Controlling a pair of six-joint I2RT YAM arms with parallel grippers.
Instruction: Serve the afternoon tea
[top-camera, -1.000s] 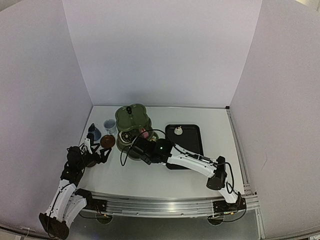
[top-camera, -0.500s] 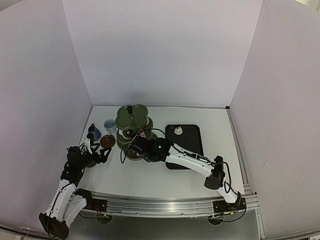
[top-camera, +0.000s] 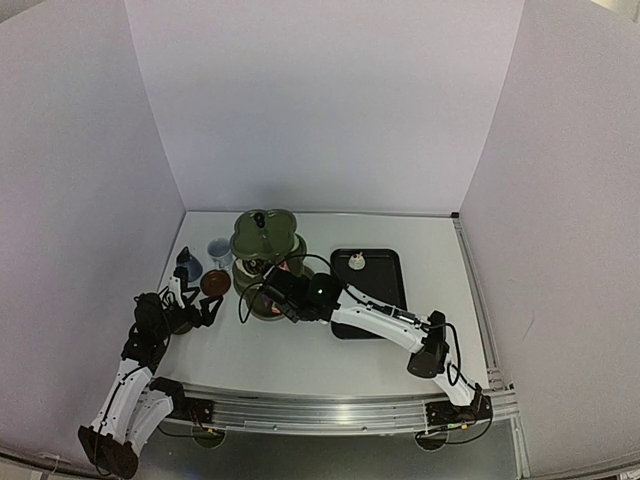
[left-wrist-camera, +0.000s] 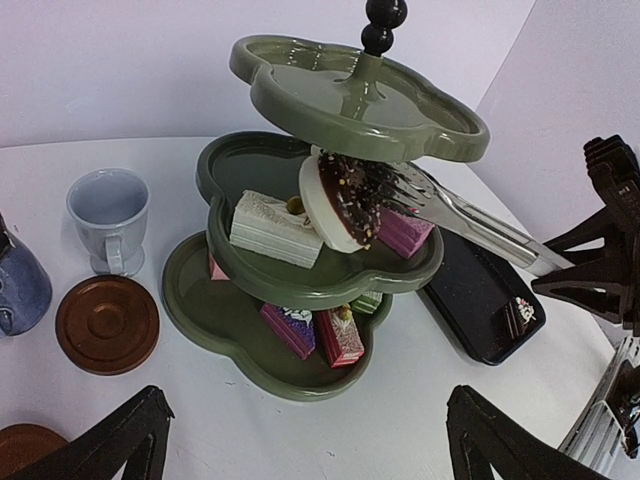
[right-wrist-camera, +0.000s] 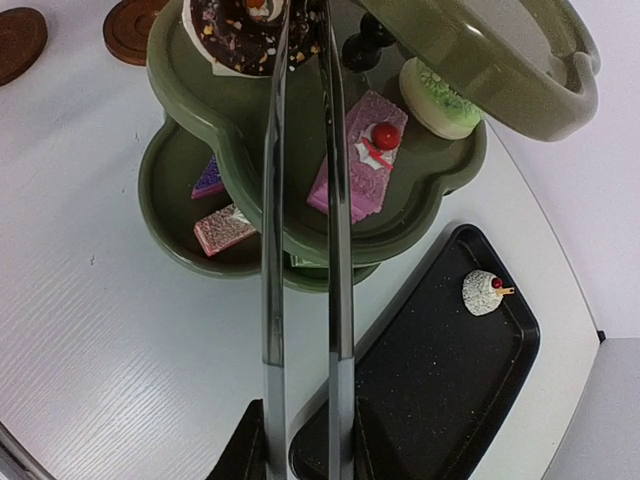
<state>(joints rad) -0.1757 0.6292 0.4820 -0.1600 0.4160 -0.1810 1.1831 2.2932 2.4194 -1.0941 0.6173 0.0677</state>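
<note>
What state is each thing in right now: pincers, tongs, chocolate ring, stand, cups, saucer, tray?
Left pincer: open, empty.
Right pincer: shut on the tongs.
Stand: upright, top tier bare.
Chocolate ring: clamped in the tongs, tilted, at the stand's middle tier.
Pale cup: upright, empty.
Saucer beside it: bare.
Dark-blue cup: cut off by the frame, state unclear.
Black tray: holds one white cake.

In the left wrist view the dark-blue cup (left-wrist-camera: 20, 290) gets chopped by the left edge and one brown saucer (left-wrist-camera: 25, 445) by the bottom-left corner, the right wrist view clips the chocolate ring cake (right-wrist-camera: 235, 35) at the top, and from above the right gripper hides part of the stand's lower tiers.
</note>
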